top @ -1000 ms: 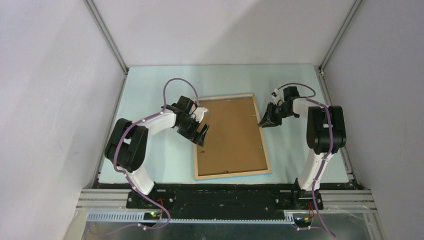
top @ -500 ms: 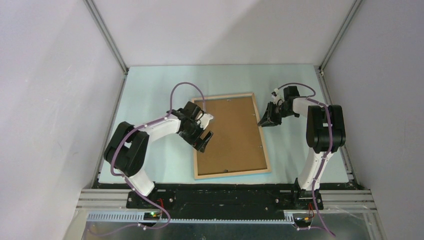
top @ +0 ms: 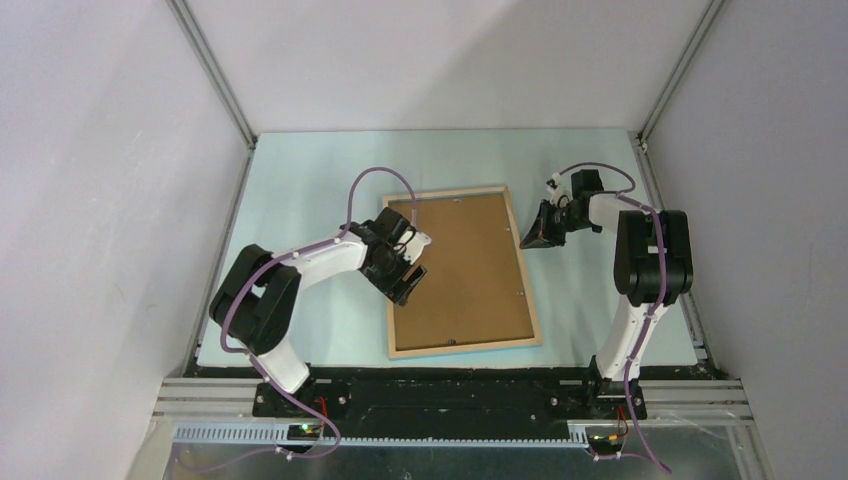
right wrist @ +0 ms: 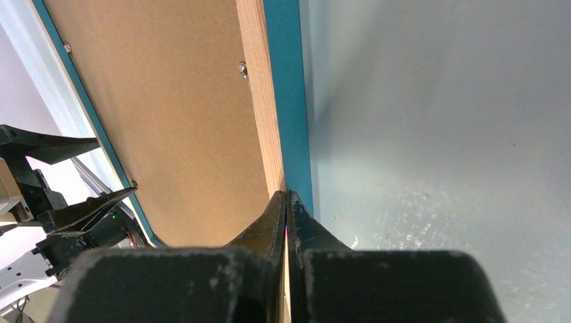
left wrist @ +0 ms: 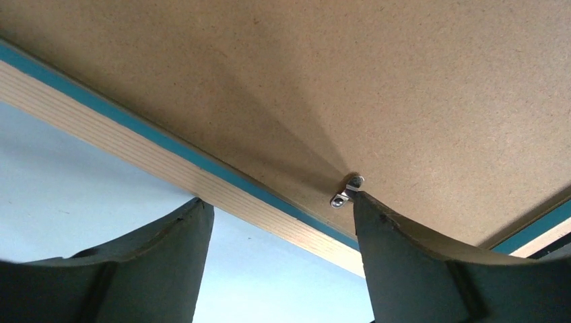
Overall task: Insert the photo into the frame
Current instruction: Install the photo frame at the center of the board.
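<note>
One frame lies wood-side up on the middle of the worktop, one brown backing board in it. Two grippers: left gripper released, straddling the left rail; right gripper clenched at the right edge.

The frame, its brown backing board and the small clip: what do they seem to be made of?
The frame: pale bare wood, probably layered, since fine parallel lines run along it; its edge is painted blue. The backing board: likely fibreboard, matte brown with fine specks. The clip: bright and silvery, so apparently metal.
</note>
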